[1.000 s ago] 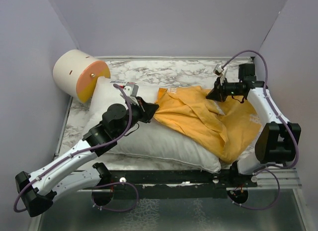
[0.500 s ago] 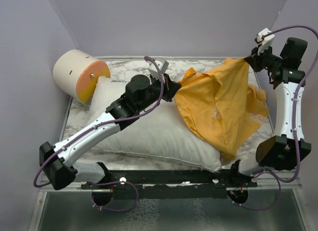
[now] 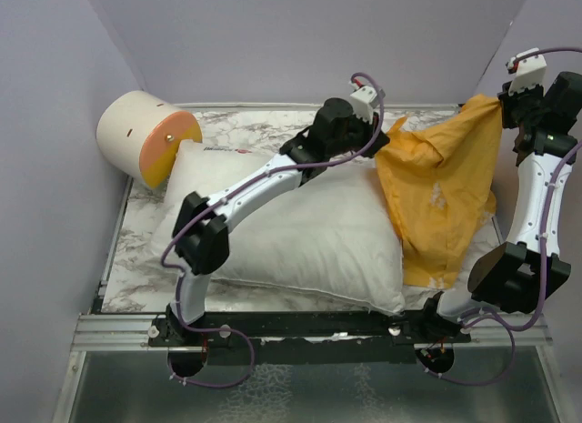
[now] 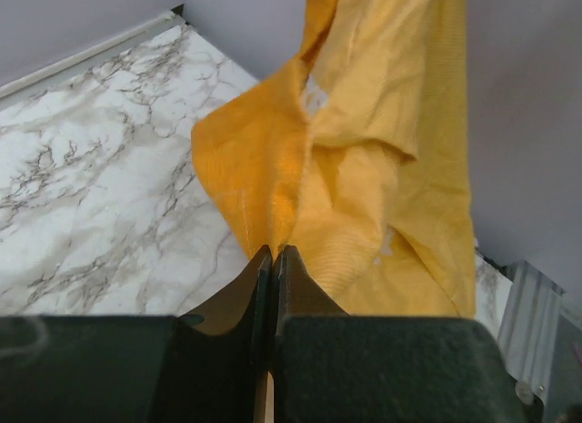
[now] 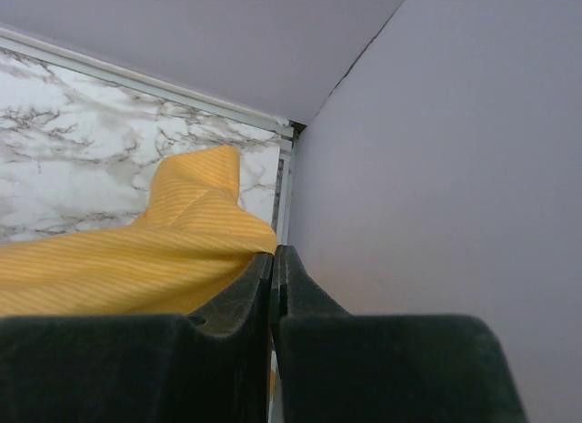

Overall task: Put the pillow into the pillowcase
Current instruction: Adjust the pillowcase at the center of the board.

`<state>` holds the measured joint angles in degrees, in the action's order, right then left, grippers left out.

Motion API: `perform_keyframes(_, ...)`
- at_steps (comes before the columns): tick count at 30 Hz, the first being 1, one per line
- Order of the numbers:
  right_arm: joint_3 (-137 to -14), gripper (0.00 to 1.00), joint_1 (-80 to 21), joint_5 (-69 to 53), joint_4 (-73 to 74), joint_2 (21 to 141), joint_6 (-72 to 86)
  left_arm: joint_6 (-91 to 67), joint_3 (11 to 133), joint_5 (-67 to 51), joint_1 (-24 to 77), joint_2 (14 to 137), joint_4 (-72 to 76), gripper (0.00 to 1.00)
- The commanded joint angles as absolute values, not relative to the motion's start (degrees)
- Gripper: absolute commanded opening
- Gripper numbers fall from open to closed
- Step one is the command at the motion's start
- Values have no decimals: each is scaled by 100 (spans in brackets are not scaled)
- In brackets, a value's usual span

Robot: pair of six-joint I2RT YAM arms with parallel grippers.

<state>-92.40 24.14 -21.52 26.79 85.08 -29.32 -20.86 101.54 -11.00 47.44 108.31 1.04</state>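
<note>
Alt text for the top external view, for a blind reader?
Both arms hold the orange pillowcase up by its top edge, the left claw shut on one corner and the right claw on the other, so it hangs spread at the right end of the white pillow, which lies bare on the marble table.

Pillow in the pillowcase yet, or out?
Out. Pillow lies bare on the table; pillowcase hangs lifted between left gripper and right gripper.

— What is the pillowcase (image 3: 438, 191) made of?
— Thin orange-yellow cloth, finely ribbed and matt. The pillow (image 3: 309, 236) is soft white fabric. The table (image 3: 255, 127) is smooth and marble-patterned.
</note>
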Motion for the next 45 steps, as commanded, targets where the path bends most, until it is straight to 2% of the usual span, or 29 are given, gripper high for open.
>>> perform_keyframes(1, -9055, 1, 2399, -1898, 2155, 8553, -2773, -2261, 12107, -1324, 4567, 12300, -796, 0)
perform_keyframes(6, -8729, 3, 2395, -2744, 2253, 8764, -2640, -2517, 14839, -1130, 4247, 13989, -2257, 0)
perform_keyframes(9, -8587, 14, 2382, -3944, 2649, 8945, -2792, -2653, 15961, -1146, 4097, 14598, -3044, 0)
perform_keyframes(11, -8497, 25, 2382, -4773, 3053, 9008, -3086, -2608, 16158, -1222, 4079, 14675, -3399, 0)
perform_keyframes(13, -8398, 32, 2382, -5240, 3378, 8957, -3362, -2539, 16028, -1426, 4078, 14548, -3461, 0)
perform_keyframes(15, -8266, 39, 2382, -5219, 3408, 8793, -3356, -2511, 15860, -1680, 4083, 14352, -3387, 0)
perform_keyframes(18, -7991, 53, 2416, -4340, 3032, 8427, -2962, -2470, 15368, -1772, 4121, 13903, -3115, 0)
perform_keyframes(21, -7655, 64, 2768, -3858, 2705, 8334, -2660, -2504, 14218, -1825, 4139, 13235, -2534, 0)
perform_keyframes(25, -7449, 69, 3331, -3807, 2772, 8546, -2814, -2539, 12564, -1877, 4148, 12406, -1725, 0)
perform_keyframes(29, -6883, 72, 3414, -3495, 2393, 8572, -3130, -2547, 11792, -1995, 4155, 11960, -1368, 0)
perform_keyframes(39, -6737, 73, 3415, -2403, 1533, 9885, -3758, -2611, 11876, -2319, 4397, 11860, -1415, 0)
perform_keyframes(45, -6981, 73, 3406, -2525, 1343, 10329, -3857, -2628, 11903, -2382, 4512, 11957, -1516, 0)
